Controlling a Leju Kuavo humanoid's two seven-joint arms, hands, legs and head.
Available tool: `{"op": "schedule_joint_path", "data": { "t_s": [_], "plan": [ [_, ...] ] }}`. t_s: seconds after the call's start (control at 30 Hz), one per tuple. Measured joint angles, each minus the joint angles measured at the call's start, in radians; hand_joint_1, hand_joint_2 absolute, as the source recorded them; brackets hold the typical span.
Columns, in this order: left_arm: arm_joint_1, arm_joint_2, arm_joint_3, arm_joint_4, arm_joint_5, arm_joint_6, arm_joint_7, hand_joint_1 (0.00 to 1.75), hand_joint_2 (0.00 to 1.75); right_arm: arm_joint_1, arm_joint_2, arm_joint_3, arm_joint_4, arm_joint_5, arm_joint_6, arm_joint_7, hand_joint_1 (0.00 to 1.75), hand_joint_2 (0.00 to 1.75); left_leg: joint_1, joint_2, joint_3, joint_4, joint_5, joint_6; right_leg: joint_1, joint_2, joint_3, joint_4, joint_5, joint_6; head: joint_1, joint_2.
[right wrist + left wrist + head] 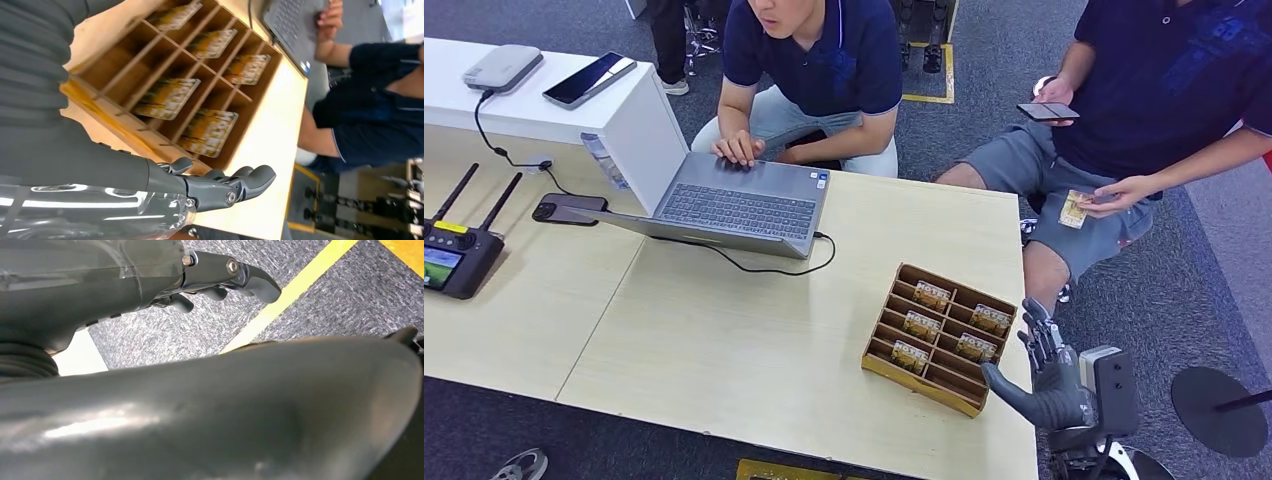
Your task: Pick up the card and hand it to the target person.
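- Your right hand [1049, 375] hovers just off the counter's [724, 330] near right corner, beside the brown wooden divided tray [879, 365], fingers spread and holding nothing.
- You can see the small yellow-patterned cards [932, 296] standing in several tray compartments; the right wrist view shows them leaning [167, 97].
- A seated person in a navy shirt, right of the counter, holds one such card [1075, 209] in a hand.
- Your left hand [220, 282] hangs over grey carpet, fingers curled, nothing in them.
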Motion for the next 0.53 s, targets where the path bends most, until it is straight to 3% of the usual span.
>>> {"op": "schedule_joint_path", "data": {
  "t_s": [0.23,0.53],
  "plan": [
    [0.0,0.006,0.0,0.003,-0.002,0.0,-0.012,0.0,0.0,0.019,-0.068,0.005,-0.033,0.005,0.053,0.052,0.0,1.75,0.0,0.0,0.0,0.0,0.0,0.0,0.0,0.001,0.0,0.0,0.0,0.0,0.0,0.0],
    [0.0,0.009,0.0,0.003,-0.003,-0.001,-0.016,0.0,0.0,0.019,-0.113,0.022,-0.068,0.007,0.083,0.078,0.0,1.75,0.0,0.0,0.0,0.0,0.0,0.0,0.0,0.001,0.0,0.0,0.0,0.0,0.0,0.0]
  ]
}}
